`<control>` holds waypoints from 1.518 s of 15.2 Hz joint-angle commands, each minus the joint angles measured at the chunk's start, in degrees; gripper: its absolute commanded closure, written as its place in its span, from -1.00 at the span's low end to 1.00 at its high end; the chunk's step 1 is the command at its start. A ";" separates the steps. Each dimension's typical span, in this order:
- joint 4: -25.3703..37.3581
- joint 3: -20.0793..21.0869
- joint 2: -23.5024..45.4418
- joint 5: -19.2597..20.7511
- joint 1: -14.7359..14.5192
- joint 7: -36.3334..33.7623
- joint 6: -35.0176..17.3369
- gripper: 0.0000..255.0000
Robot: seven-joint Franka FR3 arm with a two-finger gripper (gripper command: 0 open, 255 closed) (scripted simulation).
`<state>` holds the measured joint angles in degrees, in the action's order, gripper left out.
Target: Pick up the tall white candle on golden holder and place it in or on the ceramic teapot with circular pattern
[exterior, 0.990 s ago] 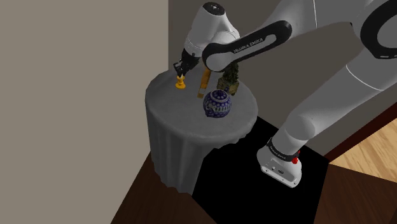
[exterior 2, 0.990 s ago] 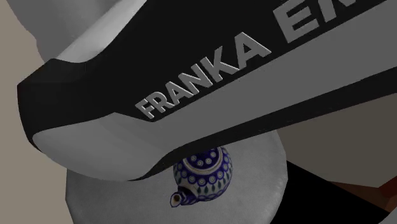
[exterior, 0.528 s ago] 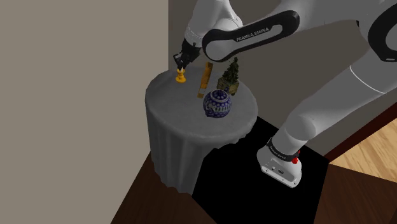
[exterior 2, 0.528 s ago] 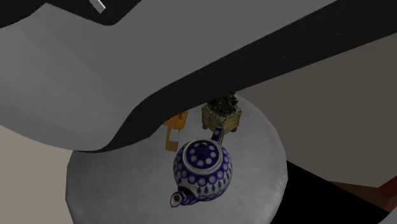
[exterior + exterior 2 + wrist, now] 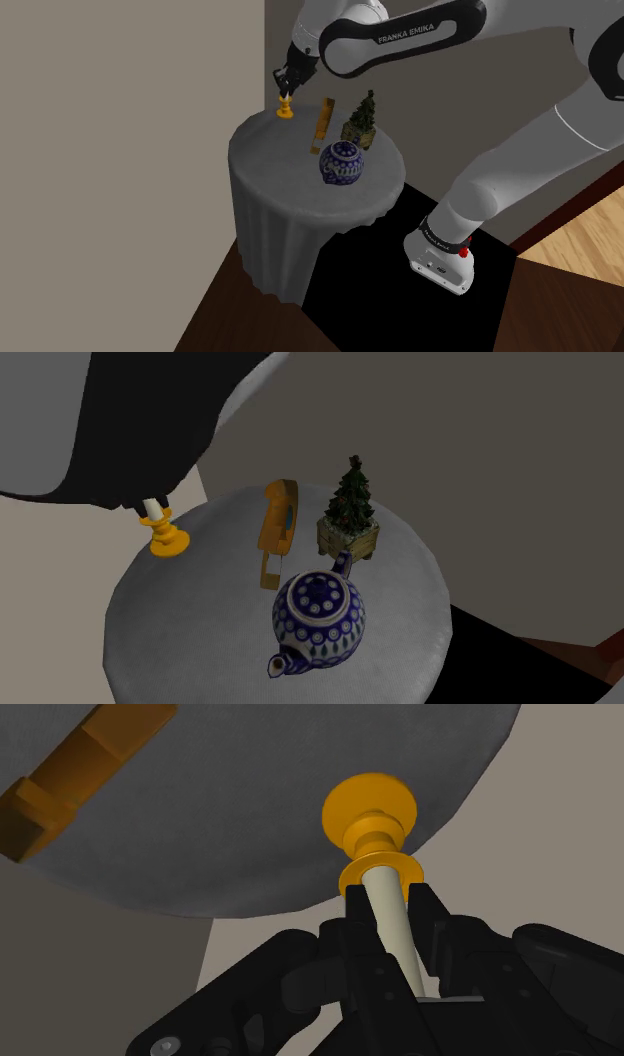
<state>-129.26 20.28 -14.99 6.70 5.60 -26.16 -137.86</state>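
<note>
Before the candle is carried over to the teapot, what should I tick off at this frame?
1. Gripper shut on the candle: ok.
2. Candle seated in its holder: ok.
3. Holder clear of the table: cannot tell.
4. Teapot upright: ok.
5. Teapot mouth open: not ok, the lid is on.
6. Low path free: not ok, an orange piece lies between the candle and the teapot.
</note>
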 commanded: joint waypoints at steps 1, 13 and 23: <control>1.11 -0.17 -0.59 -0.46 -0.16 0.46 1.69 1.00; -10.48 -6.08 -17.85 -6.22 -2.98 7.93 6.63 1.00; -25.27 -13.29 -41.01 -7.07 -5.18 14.55 14.92 1.00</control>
<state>-152.85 7.67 -54.06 -0.47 0.49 -12.21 -123.24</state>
